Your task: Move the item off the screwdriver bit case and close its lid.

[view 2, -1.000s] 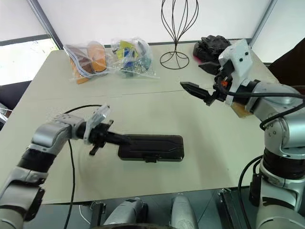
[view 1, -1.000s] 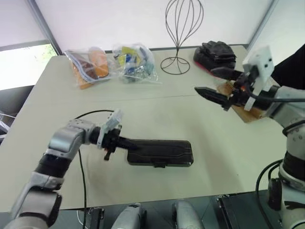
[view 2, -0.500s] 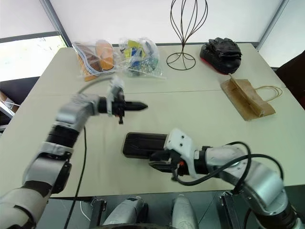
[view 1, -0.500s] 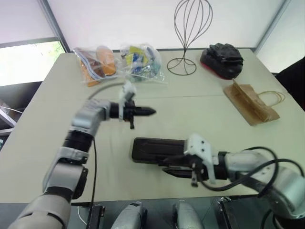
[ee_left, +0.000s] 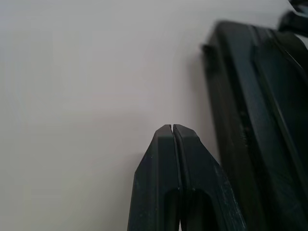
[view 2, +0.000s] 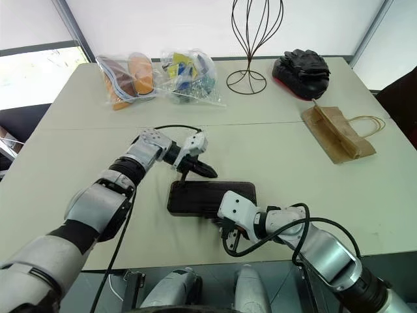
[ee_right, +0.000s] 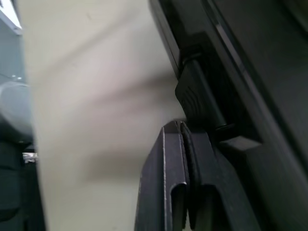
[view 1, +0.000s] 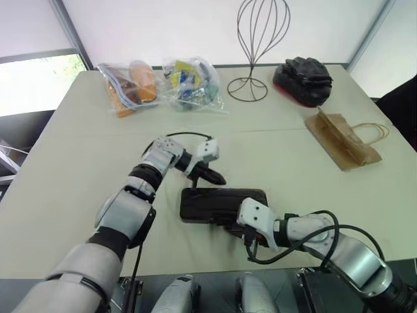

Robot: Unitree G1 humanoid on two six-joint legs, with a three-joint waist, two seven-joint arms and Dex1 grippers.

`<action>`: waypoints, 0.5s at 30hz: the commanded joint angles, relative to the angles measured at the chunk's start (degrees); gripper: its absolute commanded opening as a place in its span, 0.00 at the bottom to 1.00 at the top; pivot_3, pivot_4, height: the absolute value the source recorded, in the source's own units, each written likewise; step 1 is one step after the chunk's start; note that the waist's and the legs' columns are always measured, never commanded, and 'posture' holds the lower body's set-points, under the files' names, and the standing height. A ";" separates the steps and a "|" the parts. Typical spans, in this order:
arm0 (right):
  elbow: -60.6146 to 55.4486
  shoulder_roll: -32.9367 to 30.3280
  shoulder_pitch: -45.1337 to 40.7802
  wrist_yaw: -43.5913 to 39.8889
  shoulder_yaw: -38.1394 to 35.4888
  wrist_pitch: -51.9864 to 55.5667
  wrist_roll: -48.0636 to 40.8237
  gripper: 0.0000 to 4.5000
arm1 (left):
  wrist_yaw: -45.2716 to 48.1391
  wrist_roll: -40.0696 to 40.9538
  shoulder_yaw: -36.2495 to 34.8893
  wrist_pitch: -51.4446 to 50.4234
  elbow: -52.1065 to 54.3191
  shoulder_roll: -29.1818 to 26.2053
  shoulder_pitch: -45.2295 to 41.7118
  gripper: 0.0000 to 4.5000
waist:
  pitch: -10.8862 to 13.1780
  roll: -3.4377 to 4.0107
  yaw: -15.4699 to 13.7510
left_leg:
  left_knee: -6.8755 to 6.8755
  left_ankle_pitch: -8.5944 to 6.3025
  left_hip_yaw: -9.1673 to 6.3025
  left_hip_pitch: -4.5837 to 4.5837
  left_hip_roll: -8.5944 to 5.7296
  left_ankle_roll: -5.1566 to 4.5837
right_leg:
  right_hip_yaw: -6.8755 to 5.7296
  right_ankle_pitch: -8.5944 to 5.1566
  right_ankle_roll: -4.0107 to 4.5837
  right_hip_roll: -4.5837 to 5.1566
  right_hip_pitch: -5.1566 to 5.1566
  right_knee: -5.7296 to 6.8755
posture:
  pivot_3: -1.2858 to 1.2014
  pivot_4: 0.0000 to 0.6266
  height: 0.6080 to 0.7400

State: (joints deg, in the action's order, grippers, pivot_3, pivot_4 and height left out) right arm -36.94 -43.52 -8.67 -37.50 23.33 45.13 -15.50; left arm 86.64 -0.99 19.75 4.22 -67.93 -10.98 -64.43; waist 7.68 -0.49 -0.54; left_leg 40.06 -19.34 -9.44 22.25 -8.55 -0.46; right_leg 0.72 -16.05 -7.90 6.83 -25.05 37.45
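Two claws, both pressed together, work around the bit case near the front edge of the worktop. Nearest, the right claw sits at the case's front edge, its tips right by the small black latch; contact is unclear. The case lies flat with its lid down (dark, nothing on top). Just behind its left end hangs the left claw, tips beside the case. Farther back on the right, well apart, lies the paper bag, then a black pouch, a wire stand and two clear bags
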 commanded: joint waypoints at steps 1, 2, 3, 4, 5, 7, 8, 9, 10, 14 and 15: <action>0.02 1.08 -0.85 1.58 -0.65 -0.45 2.31 0.02 | 5.50 -2.33 2.39 1.89 0.71 0.21 0.05 0.00 | -0.01 -0.01 0.01 | 0.00 0.00 0.00 0.00 0.00 0.00 | 0.00 0.00 0.00 0.00 0.00 0.00 | 0.52 0.24 1.00; 0.07 1.35 -0.95 1.81 -0.75 -0.18 2.56 0.02 | 5.84 -2.56 3.40 2.15 0.96 0.32 0.59 0.00 | -0.01 -0.02 0.05 | 0.01 0.00 -0.01 0.00 0.00 0.00 | 0.00 0.00 0.00 0.00 0.00 0.01 | 0.52 0.24 1.00; 0.21 1.59 -1.08 2.09 -0.87 0.20 2.85 0.02 | 5.86 -2.86 4.38 2.83 1.28 0.42 1.34 0.00 | -0.01 -0.02 0.12 | 0.00 0.00 -0.01 0.00 0.01 0.00 | 0.00 0.00 0.00 -0.01 0.00 0.02 | 0.52 0.24 1.00; 0.39 1.73 -1.25 2.34 -0.98 0.48 3.19 0.02 | 5.86 -3.24 4.90 3.48 1.53 0.59 2.00 0.00 | -0.02 -0.02 0.14 | -0.01 0.00 -0.02 0.00 0.02 0.00 | 0.01 0.00 0.00 0.00 0.00 0.03 | 0.52 0.24 1.00; 0.62 1.93 -1.42 2.59 -1.15 0.68 3.45 0.02 | 5.86 -3.79 5.18 4.09 1.77 0.78 2.72 0.00 | -0.03 -0.03 0.18 | -0.01 0.00 -0.02 0.00 0.02 0.00 | 0.01 0.00 0.00 0.00 0.00 0.04 | 0.52 0.24 1.00; 0.88 2.46 -1.86 3.25 -1.58 1.56 3.74 0.02 | 5.85 -4.80 5.00 5.06 2.34 1.35 4.43 0.00 | -0.05 -0.04 0.21 | -0.01 0.00 -0.03 -0.01 0.02 0.00 | 0.01 0.00 0.00 -0.01 -0.02 0.07 | 0.52 0.24 1.00; 0.93 2.65 -1.97 3.38 -1.70 1.83 3.81 0.02 | 5.83 -5.13 4.81 5.30 2.54 1.52 4.91 0.00 | -0.06 -0.04 0.21 | -0.01 0.00 -0.03 -0.01 0.02 0.00 | 0.01 0.00 0.00 -0.01 -0.02 0.08 | 0.52 0.24 1.00; 0.91 2.99 -2.08 3.58 -1.86 2.27 3.73 0.02 | 5.83 -5.36 4.69 5.43 2.74 1.59 5.31 0.00 | -0.07 -0.05 0.22 | -0.01 0.00 -0.04 -0.01 0.02 0.00 | 0.01 0.00 0.00 -0.01 -0.02 0.08 | 0.52 0.24 1.00; 0.89 3.39 -2.23 3.80 -1.97 2.78 3.63 0.02 | 5.83 -5.51 4.63 5.61 2.95 1.56 5.69 0.00 | -0.09 -0.06 0.23 | -0.01 0.00 -0.04 -0.02 0.02 0.00 | 0.00 0.00 0.00 -0.01 -0.02 0.09 | 0.52 0.24 1.00; 1.25 6.06 -3.69 6.93 -2.43 6.80 4.59 0.02 | 5.32 -5.55 4.22 5.61 4.36 1.98 7.83 0.00 | -0.27 -0.26 0.27 | -0.04 0.00 -0.05 -0.09 0.05 0.00 | 0.00 0.00 0.00 -0.01 0.02 0.11 | 0.52 0.24 1.00; 1.74 7.07 -4.20 8.53 -2.68 8.04 5.37 0.02 | 5.59 -5.38 4.12 5.34 4.84 1.94 8.31 0.00 | -0.29 -0.31 0.32 | -0.06 0.00 -0.05 -0.15 0.06 0.00 | 0.01 0.00 0.00 -0.01 0.07 0.11 | 0.52 0.24 1.00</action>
State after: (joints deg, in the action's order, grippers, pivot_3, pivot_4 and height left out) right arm -37.65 -38.22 -9.59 -36.05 24.09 51.80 -14.61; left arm 87.57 -4.56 20.62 9.28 -63.10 -12.25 -60.02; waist 7.38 -0.80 -0.22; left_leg 40.00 -19.34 -9.49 22.03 -8.49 -0.46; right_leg 0.73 -16.06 -7.90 6.82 -24.93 37.56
